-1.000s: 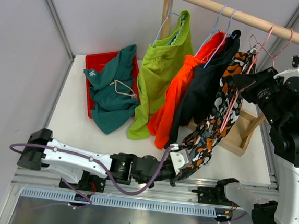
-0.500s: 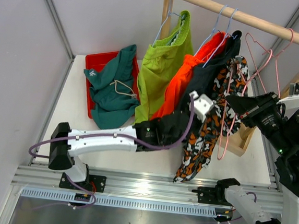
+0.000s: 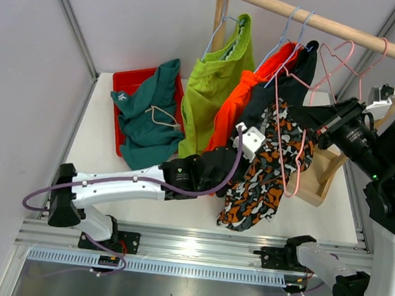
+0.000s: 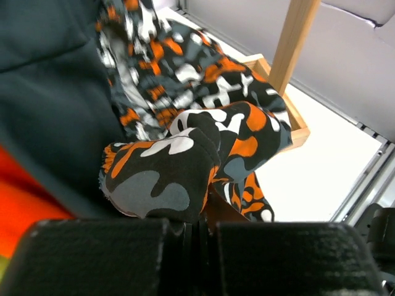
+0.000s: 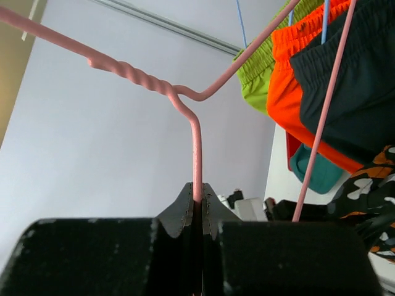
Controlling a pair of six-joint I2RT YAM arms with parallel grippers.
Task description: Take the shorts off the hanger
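Note:
The camouflage shorts point(image 3: 264, 175) hang in front of the rack, bunched in my left gripper point(image 3: 244, 152), which is shut on a fold of them point(image 4: 163, 169). My right gripper point(image 3: 319, 120) is shut on the wire of a pink hanger point(image 3: 291, 146) point(image 5: 196, 145). The hanger is tilted, and its lower loop runs across the camouflage shorts. I cannot tell whether the wire still passes through them. Lime green shorts point(image 3: 212, 97), bright orange shorts point(image 3: 229, 116) and dark navy shorts point(image 3: 274, 99) hang on blue hangers from the wooden rod point(image 3: 333, 26). Teal shorts point(image 3: 147, 126) lie in a red tray point(image 3: 131, 80).
The rack's wooden post point(image 3: 219, 11) stands at the back and its wooden base frame point(image 3: 318, 190) lies at the right of the table. Grey walls close in the left and back. The left arm point(image 3: 118, 186) stretches across the front of the table.
My left gripper lifted the camouflage shorts from near the front edge and drew them back toward the rack. My right gripper swung the pink hanger up and to the left.

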